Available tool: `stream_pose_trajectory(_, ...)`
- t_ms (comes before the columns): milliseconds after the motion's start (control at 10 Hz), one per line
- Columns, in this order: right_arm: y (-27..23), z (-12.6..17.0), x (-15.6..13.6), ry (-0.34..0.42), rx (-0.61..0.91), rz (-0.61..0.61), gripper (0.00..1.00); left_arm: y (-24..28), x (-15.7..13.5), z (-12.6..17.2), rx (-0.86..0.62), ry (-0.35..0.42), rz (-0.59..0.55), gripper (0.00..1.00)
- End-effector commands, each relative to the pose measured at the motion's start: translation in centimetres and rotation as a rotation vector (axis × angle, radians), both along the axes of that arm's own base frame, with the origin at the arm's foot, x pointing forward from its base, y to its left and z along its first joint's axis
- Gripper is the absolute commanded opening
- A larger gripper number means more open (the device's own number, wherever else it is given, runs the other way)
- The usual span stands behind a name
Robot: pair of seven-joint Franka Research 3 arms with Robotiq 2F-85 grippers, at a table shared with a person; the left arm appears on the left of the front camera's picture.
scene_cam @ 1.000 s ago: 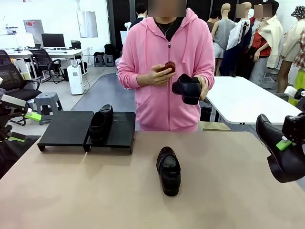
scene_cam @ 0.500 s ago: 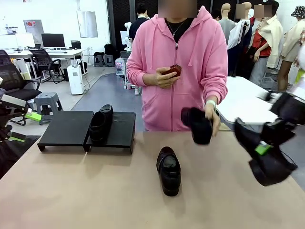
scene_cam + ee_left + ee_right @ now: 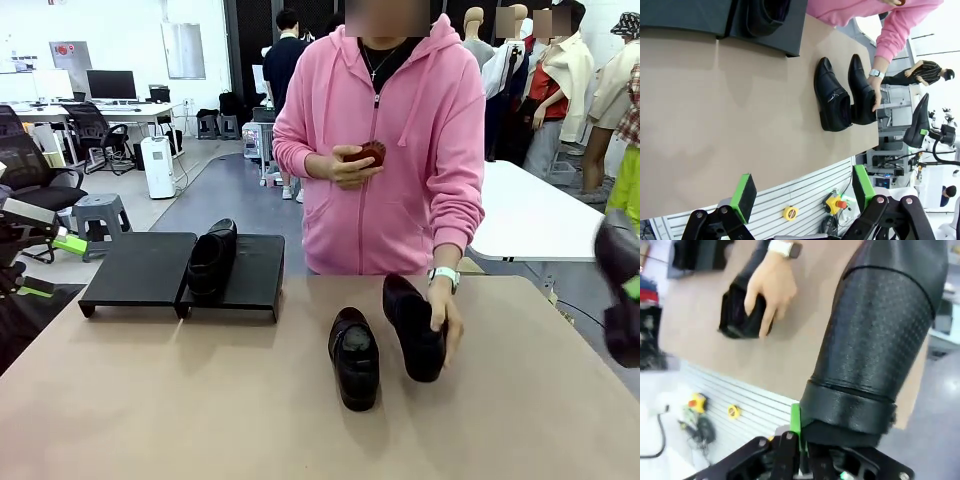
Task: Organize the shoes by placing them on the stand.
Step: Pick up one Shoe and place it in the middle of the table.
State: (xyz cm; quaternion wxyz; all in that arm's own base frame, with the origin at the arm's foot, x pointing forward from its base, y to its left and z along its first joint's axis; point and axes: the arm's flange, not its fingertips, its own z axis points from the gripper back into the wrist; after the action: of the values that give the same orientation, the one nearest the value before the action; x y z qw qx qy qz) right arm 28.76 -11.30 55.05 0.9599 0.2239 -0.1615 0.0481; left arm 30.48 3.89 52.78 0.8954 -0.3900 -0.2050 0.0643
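**Person sets shoe down, right arm swings out with its shoe**

Moved since a second ago: the person's hand (image 3: 447,318) has brought the set-down shoe (image 3: 410,325) from chest height to the table (image 3: 200,400), just beside the centre shoe (image 3: 355,357). Over the same second the right tool (image 3: 802,440) has swung to the right edge of the front view. It is clamped shut on the carried shoe (image 3: 885,330), gripping it at the heel end. The left tool (image 3: 804,192) hangs at the left side with its jaws fully apart and nothing in them.

Risks, as I judge them:
- The stand (image 3: 135,265) sits far left, so the right arm would have to cross the table. The hand resting on the set-down shoe is in that path and could be hit.
- The grip is at one end of a glossy shoe, so a fast swing could slip or rotate it.
- The two table shoes are close together, so a pick on one could nudge the other.

Count:
- shoes: four (one in the right tool, two on the table, the parked shoe (image 3: 210,260) on the stand)
- stand trays: two
- brown block (image 3: 370,152): one, in the person's other hand
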Motion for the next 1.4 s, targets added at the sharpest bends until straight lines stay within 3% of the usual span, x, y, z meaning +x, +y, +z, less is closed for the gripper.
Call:
stream_pose_trajectory(0,-0.8,-1.6,-0.8,-0.016,0.055,-0.036,0.0,0.2,-0.2,0.0,0.008,0.0,-0.006,1.0)
stream_pose_trajectory(400,-0.2,-2.2,-0.4,-0.014,0.069,-0.021,0.0,0.2,-0.2,0.0,0.008,0.0,-0.006,1.0)
stream_pose_trajectory(600,3.3,-1.5,0.4,-0.044,0.018,0.042,0.0,0.2,-0.2,0.0,0.008,0.0,-0.006,1.0)
stream_pose_trajectory(800,10.2,1.4,0.3,-0.118,-0.057,0.148,0.0,0.2,-0.2,0.0,0.008,0.0,-0.006,1.0)
stream_pose_trajectory(1000,20.2,3.8,-0.3,-0.258,-0.083,0.376,0.0,0.2,-0.2,0.0,0.008,0.0,-0.006,1.0)
stream_pose_trajectory(1200,30.0,3.4,-0.3,-0.265,-0.1,0.571,0.0,0.2,-0.2,0.0,0.008,0.0,-0.006,1.0)
stream_pose_trajectory(1300,36.2,2.0,0.2,-0.207,-0.105,0.605,0.0,0.2,-0.2,0.0,0.008,0.0,-0.006,1.0)
